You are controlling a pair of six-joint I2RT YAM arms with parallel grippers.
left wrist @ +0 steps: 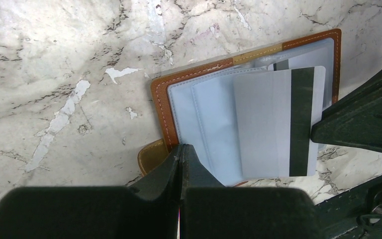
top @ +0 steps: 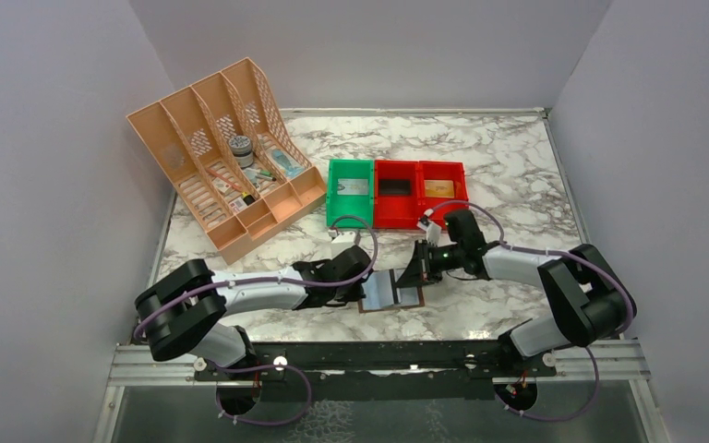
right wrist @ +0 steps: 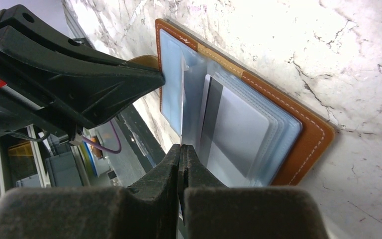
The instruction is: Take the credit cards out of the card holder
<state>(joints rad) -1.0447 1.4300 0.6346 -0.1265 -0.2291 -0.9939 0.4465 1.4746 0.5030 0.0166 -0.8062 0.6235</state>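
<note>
From above, the holder [top: 392, 291] lies open on the desk [top: 517, 166] between left hand [top: 363, 286] and right hand [top: 417, 275]. Left wrist: the left hand, pressed together, rests at its edge; a banded card [left wrist: 278, 124] sticks partly out. Right wrist: the right hand is pressed together too; no card looks freed yet.

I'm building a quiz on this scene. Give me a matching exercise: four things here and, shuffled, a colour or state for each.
Things:
1. card holder
2. left gripper
3. credit card
4. leftmost bin

Colour or state:
A. green
B. shut
C. lying open on the table
D. pale, with a dark band

Pairs: 1-C, 2-B, 3-D, 4-A
</note>
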